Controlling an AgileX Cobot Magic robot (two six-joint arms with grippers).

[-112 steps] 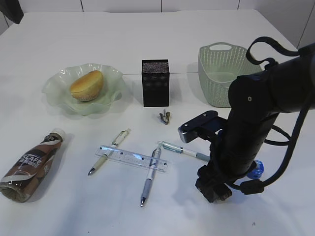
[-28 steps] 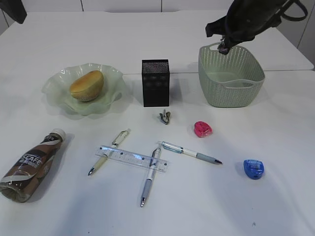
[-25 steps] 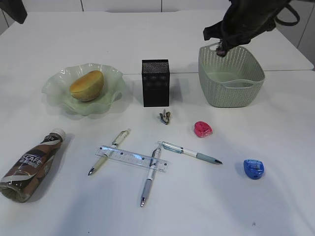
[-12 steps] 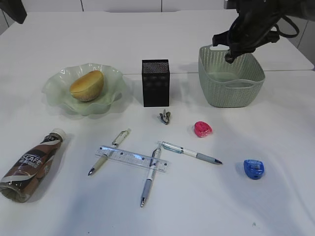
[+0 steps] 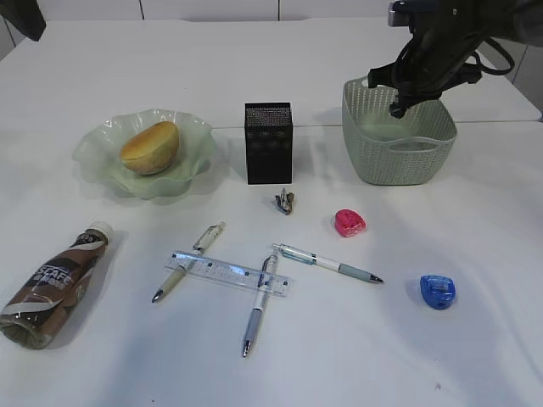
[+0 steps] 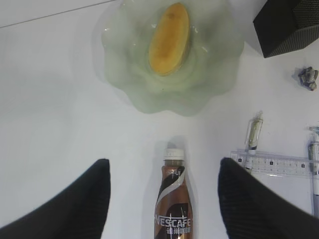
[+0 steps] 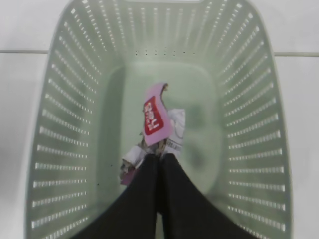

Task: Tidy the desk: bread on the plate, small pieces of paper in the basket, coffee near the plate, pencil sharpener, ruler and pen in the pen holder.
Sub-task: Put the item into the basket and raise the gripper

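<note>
Right arm (image 5: pixel 441 38) seen at upper right of exterior view: matte black, bulky housings, black cables looped beside wrist. Right gripper (image 7: pixel 158 162) shown at bottom centre of right wrist view: two smooth black fingers tapering to narrow tips. Left gripper (image 6: pixel 164 196) shown at bottom of left wrist view: two broad, rounded black fingers (image 6: pixel 79 209), no markings seen.

Left pincer (image 6: pixel 164 199) hanging open over the white table (image 6: pixel 50 99), Nescafé coffee bottle (image 6: pixel 173 201) lying between its fingers (image 6: pixel 75 204), bread (image 6: pixel 168 39) sitting on the ruffled green plate (image 6: pixel 124 74), black mesh pen holder (image 6: pixel 289 25) standing top right, clear ruler (image 6: pixel 274 164) lying right.
</note>
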